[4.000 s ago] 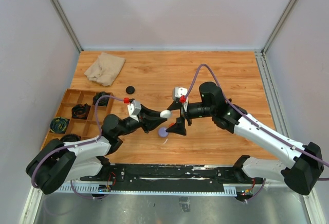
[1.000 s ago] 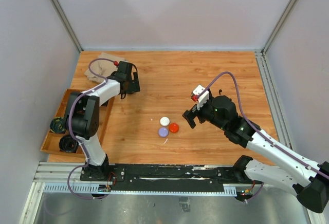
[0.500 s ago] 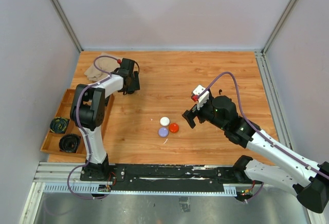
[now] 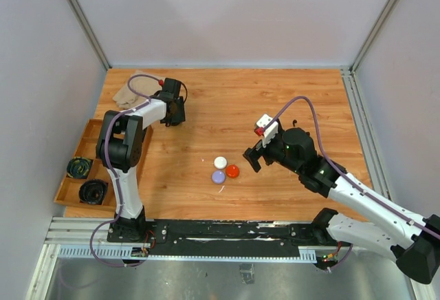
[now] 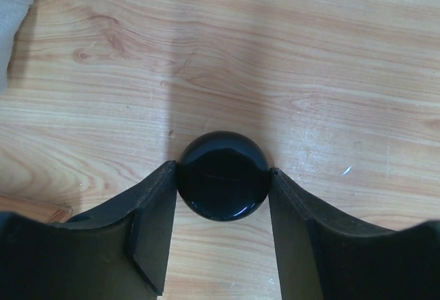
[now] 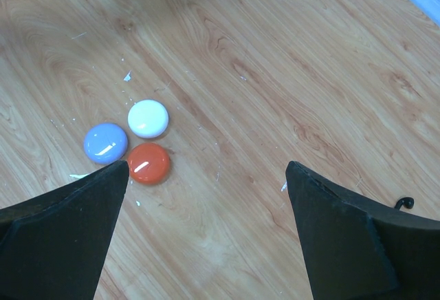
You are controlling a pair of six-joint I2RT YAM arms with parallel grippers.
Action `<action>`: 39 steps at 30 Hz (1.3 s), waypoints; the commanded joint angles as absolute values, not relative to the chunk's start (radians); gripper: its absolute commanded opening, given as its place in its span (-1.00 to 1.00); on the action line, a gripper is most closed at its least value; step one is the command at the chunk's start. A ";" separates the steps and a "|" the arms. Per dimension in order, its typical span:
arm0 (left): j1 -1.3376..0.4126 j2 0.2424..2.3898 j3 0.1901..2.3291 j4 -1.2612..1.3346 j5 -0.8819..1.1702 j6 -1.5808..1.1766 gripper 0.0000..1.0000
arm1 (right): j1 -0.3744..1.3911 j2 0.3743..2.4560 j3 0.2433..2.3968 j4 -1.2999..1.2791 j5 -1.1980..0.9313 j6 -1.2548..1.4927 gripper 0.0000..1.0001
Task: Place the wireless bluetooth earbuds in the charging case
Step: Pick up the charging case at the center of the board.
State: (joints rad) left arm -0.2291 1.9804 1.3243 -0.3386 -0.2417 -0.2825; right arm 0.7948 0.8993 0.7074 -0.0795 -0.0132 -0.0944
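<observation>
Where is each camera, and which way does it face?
Top external: above, behind left arm and right arm, facing down at the table; both show.
Left wrist: on its arm, facing down; left gripper flanks a black puck.
Right wrist: likewise; open right gripper shows.
Top and right wrist share three coloured pucks.

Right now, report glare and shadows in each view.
Left wrist: the black puck shows faint glossy streaks, with a soft shadow band on the table above it. Right wrist: the lilac puck and red puck each carry a white highlight. Top external: even light, no glare.
</observation>
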 commanded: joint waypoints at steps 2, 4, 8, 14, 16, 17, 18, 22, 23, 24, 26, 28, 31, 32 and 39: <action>-0.225 1.955 1.286 -0.339 -0.213 -0.281 -0.15 | 0.790 0.909 0.708 -0.053 -0.023 -0.096 0.97; -0.228 1.926 1.256 -0.322 -0.199 -0.289 -0.15 | 0.789 0.915 0.711 -0.051 -0.030 -0.089 0.97; -0.255 1.855 1.198 -0.286 -0.192 -0.304 -0.16 | 0.790 0.931 0.721 -0.047 -0.035 -0.066 0.97; -0.332 1.736 1.090 -0.206 -0.195 -0.336 -0.17 | 0.789 0.955 0.749 -0.061 -0.038 -0.019 0.97; -0.364 1.693 1.046 -0.171 -0.205 -0.348 -0.17 | 0.789 0.967 0.764 -0.076 -0.038 -0.004 0.97; -0.386 1.672 1.016 -0.148 -0.212 -0.349 -0.17 | 0.788 0.972 0.773 -0.086 -0.037 0.003 0.97; -0.403 1.651 0.995 -0.131 -0.223 -0.351 -0.17 | 0.787 0.979 0.783 -0.095 -0.035 0.012 0.97; -0.484 1.568 0.910 -0.057 -0.266 -0.347 -0.19 | 0.779 0.995 0.820 -0.135 -0.037 0.042 0.97; -0.502 1.546 0.890 -0.038 -0.277 -0.345 -0.20 | 0.776 0.999 0.828 -0.143 -0.037 0.051 0.97; -0.521 1.517 0.869 -0.021 -0.287 -0.342 -0.21 | 0.773 1.003 0.835 -0.150 -0.039 0.059 0.97; -0.559 1.478 0.835 0.008 -0.318 -0.335 -0.22 | 0.764 1.008 0.849 -0.161 -0.046 0.075 0.97; -0.597 1.443 0.808 0.032 -0.341 -0.324 -0.22 | 0.755 1.015 0.855 -0.167 -0.060 0.096 0.98; -0.656 1.385 0.757 0.082 -0.377 -0.303 -0.23 | 0.739 1.029 0.869 -0.169 -0.093 0.126 0.99; -0.674 1.367 0.739 0.101 -0.385 -0.299 -0.24 | 0.734 1.034 0.873 -0.170 -0.105 0.135 1.00; -0.796 1.241 0.601 0.287 -0.385 -0.252 -0.35 | 0.676 1.058 0.907 -0.172 -0.187 0.199 0.93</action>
State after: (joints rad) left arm -0.7383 1.3006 0.6556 0.1226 -0.3504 -0.3004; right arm 0.7158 1.0481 0.8558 -0.1631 -0.1146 0.1333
